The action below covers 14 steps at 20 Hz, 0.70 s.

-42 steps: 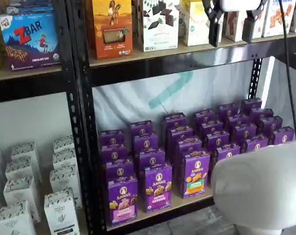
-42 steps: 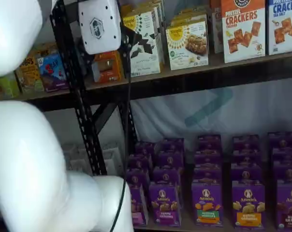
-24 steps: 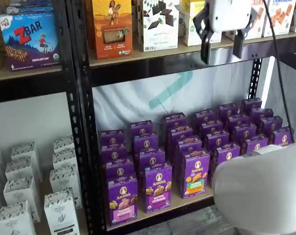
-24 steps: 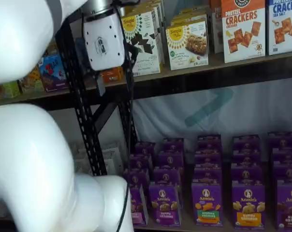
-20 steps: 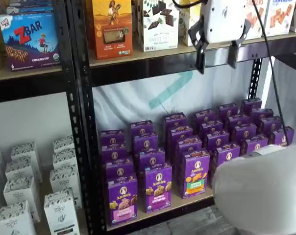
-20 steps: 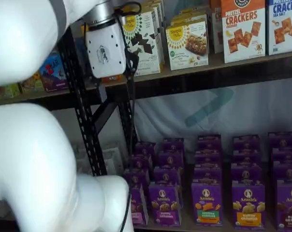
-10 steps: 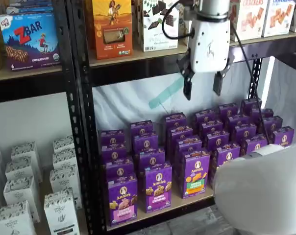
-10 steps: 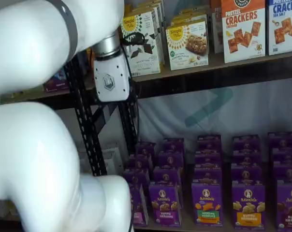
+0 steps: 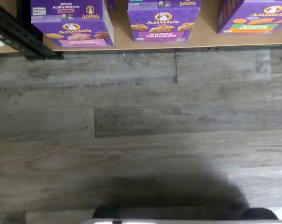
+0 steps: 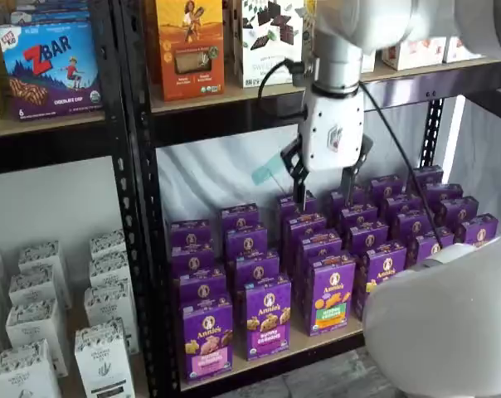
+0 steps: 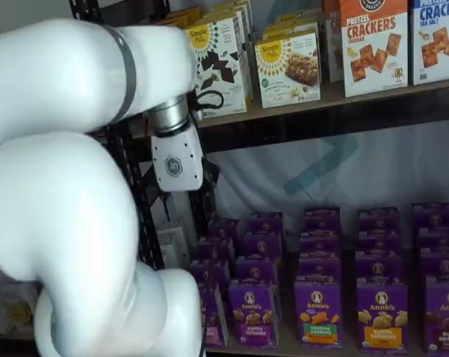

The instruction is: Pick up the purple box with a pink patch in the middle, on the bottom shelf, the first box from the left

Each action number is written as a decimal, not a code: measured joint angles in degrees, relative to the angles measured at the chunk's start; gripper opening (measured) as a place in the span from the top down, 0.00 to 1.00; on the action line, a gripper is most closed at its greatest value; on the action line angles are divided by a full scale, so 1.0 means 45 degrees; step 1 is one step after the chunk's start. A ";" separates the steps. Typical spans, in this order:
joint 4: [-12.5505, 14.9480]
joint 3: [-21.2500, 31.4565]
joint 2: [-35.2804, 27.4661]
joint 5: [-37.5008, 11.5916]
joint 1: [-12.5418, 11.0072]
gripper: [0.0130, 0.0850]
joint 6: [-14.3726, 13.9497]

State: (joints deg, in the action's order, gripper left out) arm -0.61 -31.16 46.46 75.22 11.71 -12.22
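- The arm's glossy white rounded shell (image 11: 68,223) fills the near side in both shelf views, hiding part of the rack.
- The pincer (image 10: 325,186), a white body with two black fingers (image 10: 300,189), hangs pointing down above the middle rows of purple cartons; a plain gap shows between the fingers, so it is spread and holds nothing.
- The wrist view shows the grey wood-grain plank floor (image 9: 141,130) in front of the rack, and three front cartons at the board's edge.
- The purple box (image 10: 207,340), a matte upright carton with a round white logo and pink band, stands at the front left corner of the bottom shelf (image 10: 296,347), a pale-tan board in a black perforated frame, just beside the left upright.
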 joint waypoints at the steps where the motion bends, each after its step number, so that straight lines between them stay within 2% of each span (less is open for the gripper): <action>1: 0.0022 0.0171 -0.0102 -0.0315 0.0088 0.00 -0.0091; 7: -0.0108 0.0866 -0.0928 -0.1870 0.0514 0.00 -0.0457; 14: -0.0212 0.1153 -0.2318 -0.3327 0.0933 0.00 -0.0804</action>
State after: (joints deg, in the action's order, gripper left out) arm -1.56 -25.97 36.03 60.24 15.91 -15.84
